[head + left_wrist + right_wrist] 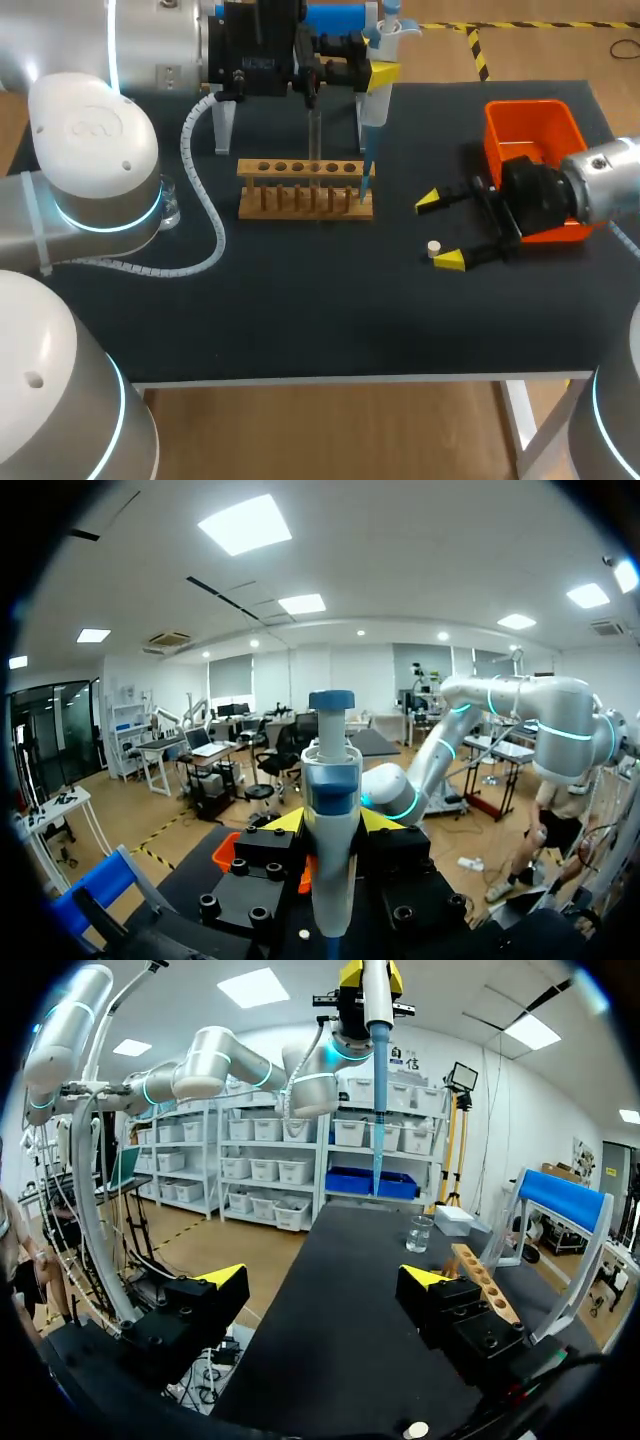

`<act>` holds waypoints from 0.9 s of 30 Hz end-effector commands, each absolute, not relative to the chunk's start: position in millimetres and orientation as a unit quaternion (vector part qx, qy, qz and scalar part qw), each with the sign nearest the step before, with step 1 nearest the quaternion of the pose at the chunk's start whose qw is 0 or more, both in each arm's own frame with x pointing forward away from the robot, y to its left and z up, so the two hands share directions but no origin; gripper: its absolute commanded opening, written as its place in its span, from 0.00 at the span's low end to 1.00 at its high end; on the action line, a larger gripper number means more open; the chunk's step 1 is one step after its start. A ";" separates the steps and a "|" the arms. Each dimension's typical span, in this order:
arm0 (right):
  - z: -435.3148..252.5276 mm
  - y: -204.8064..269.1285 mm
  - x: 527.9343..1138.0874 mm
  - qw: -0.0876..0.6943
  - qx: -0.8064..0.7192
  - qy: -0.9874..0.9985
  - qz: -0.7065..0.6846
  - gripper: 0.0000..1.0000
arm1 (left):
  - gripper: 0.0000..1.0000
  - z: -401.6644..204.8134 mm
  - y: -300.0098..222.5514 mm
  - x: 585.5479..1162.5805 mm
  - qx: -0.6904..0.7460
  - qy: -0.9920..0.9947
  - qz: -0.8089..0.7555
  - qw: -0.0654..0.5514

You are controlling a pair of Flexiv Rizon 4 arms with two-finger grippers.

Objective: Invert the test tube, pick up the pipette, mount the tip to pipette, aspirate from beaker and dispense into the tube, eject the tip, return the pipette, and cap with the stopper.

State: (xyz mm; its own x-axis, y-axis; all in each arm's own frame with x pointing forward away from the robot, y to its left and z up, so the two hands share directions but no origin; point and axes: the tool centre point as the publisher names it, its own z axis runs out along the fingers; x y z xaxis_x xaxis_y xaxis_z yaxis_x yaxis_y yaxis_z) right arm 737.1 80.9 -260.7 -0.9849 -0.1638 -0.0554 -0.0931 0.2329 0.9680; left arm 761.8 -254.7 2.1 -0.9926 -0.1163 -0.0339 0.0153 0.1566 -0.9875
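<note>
My left gripper [380, 68] is shut on the blue-and-white pipette [375, 100], held upright at the back of the table. Its blue tip [365, 182] hangs by the right end of the wooden rack [305, 190]. A clear test tube [313, 135] stands in the rack near the middle. In the left wrist view the pipette [333, 810] fills the gap of the left gripper [333, 825]. My right gripper [441, 230] stands open low over the mat, right of the rack. The small white stopper [433, 247] lies by its near fingertip. In the right wrist view the right gripper [322, 1280] holds nothing, and the stopper [415, 1429] lies beneath it.
An orange bin [535, 125] sits at the right, just behind my right wrist. A glass beaker [170, 208] stands at the left, partly hidden by my left arm. The blue pipette stand [335, 15] with grey-white legs is behind the rack.
</note>
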 end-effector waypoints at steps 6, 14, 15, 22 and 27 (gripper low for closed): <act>-258.3 79.0 731.8 0.024 0.079 -0.786 -0.612 1.00 | 0.00 1.6 -253.2 761.5 -0.032 0.758 -0.650 0.051; -258.3 79.0 731.8 0.024 0.079 -0.786 -0.612 1.00 | 0.00 1.6 -253.2 761.5 -0.032 0.758 -0.650 0.051; -258.3 79.0 731.8 0.024 0.079 -0.786 -0.612 1.00 | 0.00 1.6 -253.2 761.5 -0.032 0.758 -0.650 0.051; -258.3 79.0 731.8 0.024 0.079 -0.786 -0.612 1.00 | 0.00 1.6 -253.2 761.5 -0.032 0.758 -0.650 0.051; -258.3 79.0 731.8 0.024 0.079 -0.786 -0.612 1.00 | 0.00 -6.3 -223.8 767.8 -0.048 0.761 -0.644 0.065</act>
